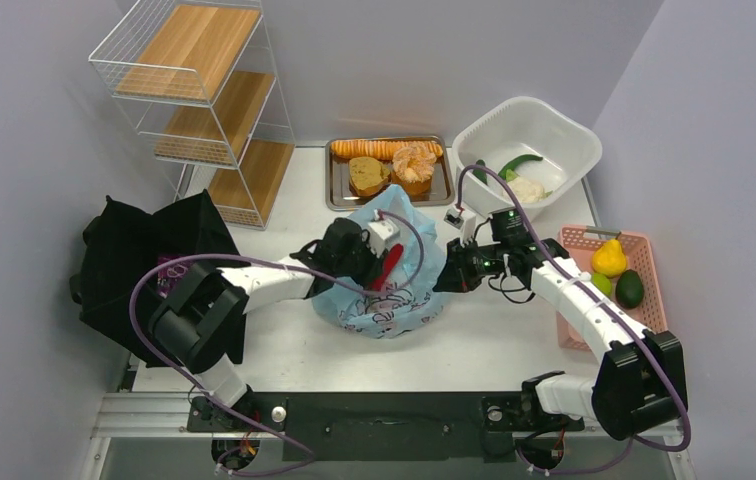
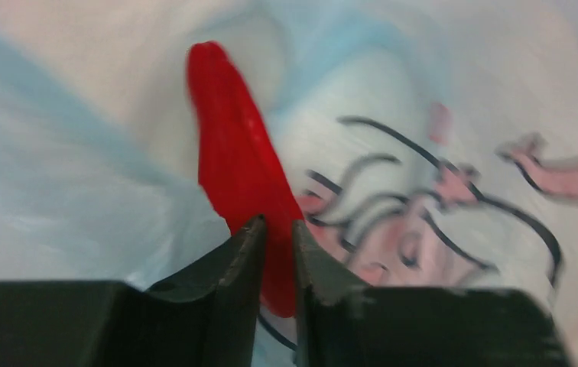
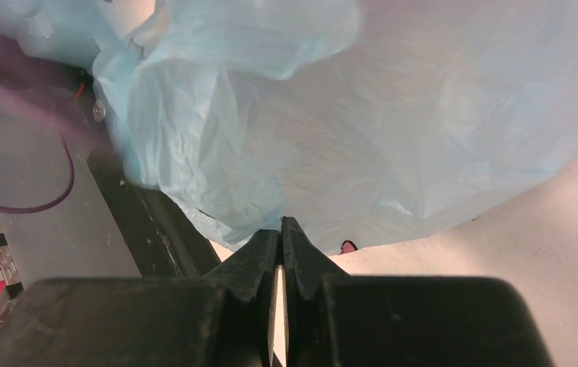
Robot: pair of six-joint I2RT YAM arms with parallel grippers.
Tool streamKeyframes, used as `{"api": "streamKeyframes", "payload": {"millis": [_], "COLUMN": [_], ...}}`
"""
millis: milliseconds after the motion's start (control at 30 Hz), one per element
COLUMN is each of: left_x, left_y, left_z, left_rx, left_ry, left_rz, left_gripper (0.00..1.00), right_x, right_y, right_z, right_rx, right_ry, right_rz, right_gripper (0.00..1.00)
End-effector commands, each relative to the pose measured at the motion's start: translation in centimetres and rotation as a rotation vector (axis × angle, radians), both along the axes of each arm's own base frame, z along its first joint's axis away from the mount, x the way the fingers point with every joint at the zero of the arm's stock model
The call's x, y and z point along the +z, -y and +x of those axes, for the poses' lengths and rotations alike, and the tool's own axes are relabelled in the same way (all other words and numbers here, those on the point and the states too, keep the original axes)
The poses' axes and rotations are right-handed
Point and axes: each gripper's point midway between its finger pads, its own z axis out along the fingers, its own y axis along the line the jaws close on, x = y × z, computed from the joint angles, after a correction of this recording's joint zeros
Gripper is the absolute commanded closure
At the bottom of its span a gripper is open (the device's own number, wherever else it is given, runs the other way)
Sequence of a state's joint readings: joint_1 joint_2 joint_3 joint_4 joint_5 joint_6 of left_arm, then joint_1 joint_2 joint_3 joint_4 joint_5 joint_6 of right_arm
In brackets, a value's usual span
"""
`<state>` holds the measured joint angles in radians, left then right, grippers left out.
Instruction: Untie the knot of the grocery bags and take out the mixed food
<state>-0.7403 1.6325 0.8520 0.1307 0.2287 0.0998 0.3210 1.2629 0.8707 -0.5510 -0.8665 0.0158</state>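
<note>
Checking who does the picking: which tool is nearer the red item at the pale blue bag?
Left. The left tool is clamped on the red item itself; the right tool sits shut at the pale blue bag's right side, apart from it.

The top camera looks down from above and behind the arm bases, far enough to hold the whole table (image 1: 354,350). The left wrist camera looks past the left gripper (image 2: 277,223), close against the red piece (image 2: 228,145) between its jaws. The right wrist camera looks past the right gripper (image 3: 280,223) likewise. All three share the pale blue bag (image 1: 384,305) just beyond the jaws.
</note>
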Motion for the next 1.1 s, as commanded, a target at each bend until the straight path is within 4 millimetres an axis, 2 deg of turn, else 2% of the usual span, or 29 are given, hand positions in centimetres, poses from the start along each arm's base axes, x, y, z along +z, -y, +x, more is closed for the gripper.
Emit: {"api": "streamKeyframes", "payload": {"millis": [0,33,67,100,167,233,300,367,400,433,467,500,533,567,633,700,767,800,833,867,900,933,967,1000,1033,1067], "left_x": [2.3,2.2,2.3,1.9,1.9,2.1,2.1,1.6,1.2,-0.4,-0.1,-1.8,-2.0,-3.8,-5.1,-5.5,-5.5,-5.6,-4.9,-4.1,-2.6,-1.2,1.2,2.6,4.6,5.6], "left_y": [-4.4,-5.0,-4.8,-4.2,-2.7,-1.4,-0.5,-0.3,-0.3,-0.6,-0.6,-1.1,-1.0,-1.7,-2.2,-2.2,-2.2,-2.4,-2.2,-2.0,-1.4,-0.9,-0.1,0.4,0.8,1.0], "left_z": [8.3,8.6,8.3,7.3,5.6,4.6,4.8,5.7,6.8,6.9,7.9,7.7,8.1,7.4,6.9,6.2,5.4,5.0,4.3,4.2,3.3,3.3,2.0,1.6,0.0,-0.8], "left_rx": [0.390,0.413,0.393,0.346,0.242,0.184,0.180,0.209,0.236,0.244,0.275,0.278,0.290,0.287,0.284,0.262,0.234,0.228,0.202,0.199,0.158,0.145,0.081,0.054,-0.008,-0.042], "left_ry": [0.053,0.069,0.076,0.090,0.104,0.124,0.140,0.148,0.160,0.138,0.159,0.129,0.131,0.089,0.066,0.044,0.029,0.015,-0.001,-0.002,-0.011,-0.002,-0.004,0.002,0.001,0.002], "left_rz": [-0.013,0.008,0.009,0.026,0.024,0.020,0.027,0.069,0.099,0.150,0.170,0.225,0.247,0.313,0.370,0.387,0.387,0.383,0.346,0.304,0.234,0.175,0.086,0.033,-0.035,-0.068], "left_gripper": [0.76,0.69,0.65,0.50,0.39,0.36,0.35,0.34,0.33,0.33,0.32,0.32,0.31,0.31,0.30,0.30,0.36,0.46,0.51,0.62,0.68,0.77,0.86,0.88,0.92,0.94], "right_x": [1.6,1.4,1.3,1.1,1.0,0.8,0.7,0.7,0.7,0.7,0.7,0.8,0.7,0.7,0.7,0.6,0.4,0.3,0.0,0.0,-0.3,-0.3,-0.4,-0.5,-0.5,-0.7], "right_y": [-0.1,0.0,0.0,0.0,0.0,0.0,-0.1,-0.3,-0.3,-0.4,-0.4,-0.4,-0.4,-0.4,-0.2,0.0,0.2,0.3,0.4,0.5,0.6,0.6,0.7,0.8,0.8,0.9], "right_z": [-0.4,-0.5,-0.6,-0.7,-0.6,-0.4,-0.3,-0.2,-0.2,-0.2,-0.2,-0.2,-0.3,-0.3,-0.2,-0.1,0.1,0.2,0.4,0.7,0.9,1.4,1.6,2.2,2.7,3.1], "right_rx": [0.018,0.018,0.019,0.019,0.025,0.032,0.033,0.036,0.036,0.037,0.038,0.040,0.042,0.044,0.041,0.036,0.025,0.021,0.014,0.006,0.001,-0.012,-0.020,-0.039,-0.047,-0.076], "right_ry": [0.028,0.015,0.009,-0.002,-0.008,-0.011,-0.029,-0.043,-0.049,-0.053,-0.058,-0.060,-0.062,-0.062,-0.065,-0.070,-0.072,-0.072,-0.076,-0.070,-0.073,-0.062,-0.060,-0.042,-0.021,-0.025], "right_rz": [0.040,0.037,0.036,0.034,0.028,0.021,0.023,0.027,0.026,0.029,0.029,0.030,0.030,0.030,0.029,0.025,0.019,0.015,0.003,-0.008,-0.017,-0.027,-0.035,-0.046,-0.049,-0.063], "right_gripper": [1.00,1.00,1.00,1.00,1.00,1.00,1.00,1.00,1.00,1.00,1.00,1.00,1.00,1.00,1.00,1.00,1.00,1.00,1.00,1.00,1.00,1.00,1.00,1.00,1.00,1.00]}}
